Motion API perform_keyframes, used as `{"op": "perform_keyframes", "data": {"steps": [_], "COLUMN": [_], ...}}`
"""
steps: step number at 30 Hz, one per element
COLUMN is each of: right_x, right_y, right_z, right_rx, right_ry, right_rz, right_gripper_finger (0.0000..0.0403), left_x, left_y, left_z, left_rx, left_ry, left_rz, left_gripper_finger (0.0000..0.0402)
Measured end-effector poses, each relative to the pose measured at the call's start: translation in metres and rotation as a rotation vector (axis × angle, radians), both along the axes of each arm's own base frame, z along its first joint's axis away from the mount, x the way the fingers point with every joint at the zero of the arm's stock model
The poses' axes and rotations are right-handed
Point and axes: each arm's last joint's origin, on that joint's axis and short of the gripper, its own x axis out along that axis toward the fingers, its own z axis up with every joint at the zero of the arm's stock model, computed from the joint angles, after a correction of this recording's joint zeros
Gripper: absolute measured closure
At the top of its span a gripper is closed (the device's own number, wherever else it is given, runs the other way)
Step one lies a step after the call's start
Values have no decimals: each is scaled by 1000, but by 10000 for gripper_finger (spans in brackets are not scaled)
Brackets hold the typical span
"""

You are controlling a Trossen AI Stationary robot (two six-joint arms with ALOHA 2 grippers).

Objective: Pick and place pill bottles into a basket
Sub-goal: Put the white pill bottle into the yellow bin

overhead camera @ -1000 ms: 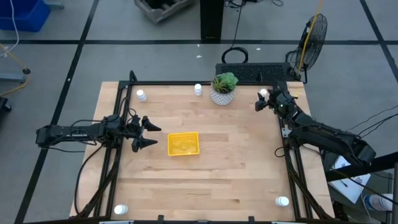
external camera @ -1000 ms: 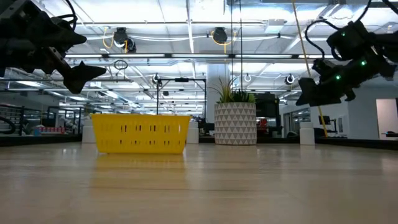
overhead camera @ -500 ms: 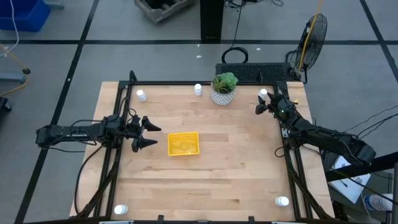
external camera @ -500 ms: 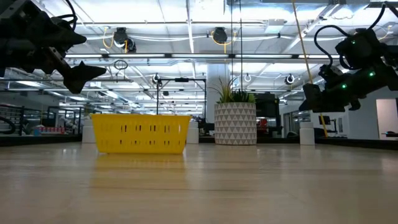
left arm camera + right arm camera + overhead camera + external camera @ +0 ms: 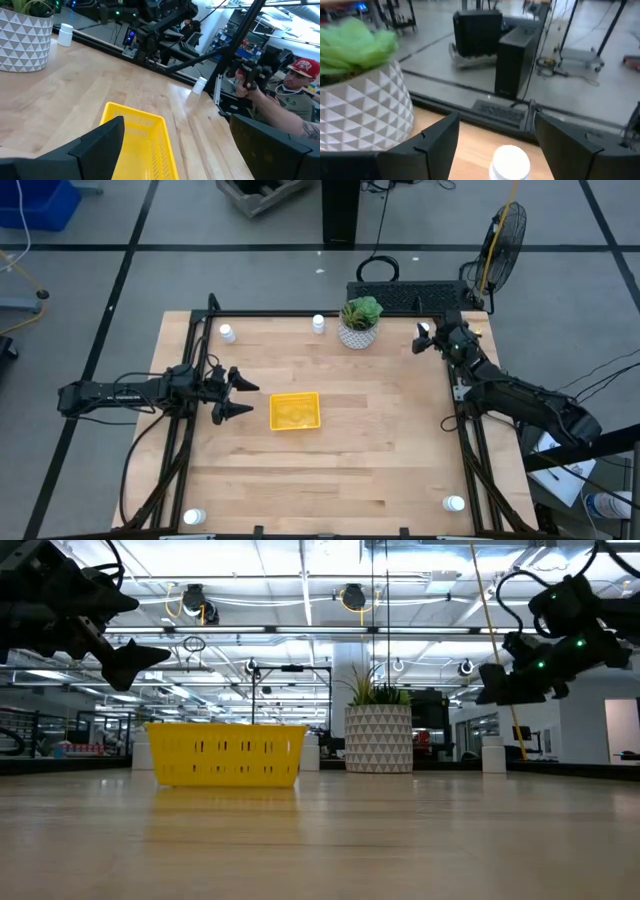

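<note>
**High view: right end effector poised over a corner pill bottle, basket mid-desk**

High view showed the wooden desk (image 5: 380,440) with the yellow basket (image 5: 295,411) lying flat a little left of its middle. Five white pill bottles stood apart from it along the desk's edges: one at the far-left corner (image 5: 227,333), one on the far edge (image 5: 318,324) just left of the white pot with the green plant (image 5: 359,323), one at the far-right corner (image 5: 424,331), one at the near-left corner (image 5: 194,518) and one at the near-right corner (image 5: 454,504).

The right end effector (image 5: 428,340) hung at the far-right corner, right by the bottle there. Its wrist camera looked down between two spread dark fingers (image 5: 432,145), with the bottle's white cap (image 5: 510,161) lying between them and touching neither; the end effector was released, holding nothing. The triangle-patterned plant pot (image 5: 362,112) stood off to one side in that picture.

The left end effector (image 5: 238,395) waited just left of the basket, its fingers wide apart and empty. Its wrist camera saw the basket (image 5: 142,140) close ahead on the desk, and beyond the desk's edge a person (image 5: 280,95) in a red cap holding a dark handle.

In the low view the basket (image 5: 226,754) sat on the desk with the plant pot (image 5: 378,738) behind it to the right.
</note>
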Motion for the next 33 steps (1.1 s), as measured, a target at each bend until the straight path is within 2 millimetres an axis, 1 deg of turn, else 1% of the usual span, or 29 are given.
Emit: {"op": "perform_keyframes", "data": {"steps": [3,6,10,13,17,21,26,33], "right_x": [0,1,6,10,11,6,7,7], "right_y": [-3,-4,-10,-22,-40,-48,-49,-47], "right_z": [5,4,8,16,25,20,16,3], "right_rx": [-33,-32,-25,0,24,48,69,138], "right_ry": [-35,-46,-41,-17,-41,-51,-50,-24], "right_rz": [8,5,2,4,-8,-42,-40,-41], "right_gripper_finger": [151,152,152,152,152,152,152,152], "left_x": [0,0,0,0,0,0,-1,0], "left_y": [0,-1,-1,-1,-1,-1,-1,-1], "left_z": [-1,-1,-1,-1,-2,-3,-6,-6], "left_rx": [-2,1,2,-3,-5,-6,3,1], "left_ry": [6,10,11,12,16,30,56,63], "left_rz": [-15,-21,-21,-22,-23,-23,-24,-24], "left_gripper_finger": [36,36,36,36,36,36,36,36]}}
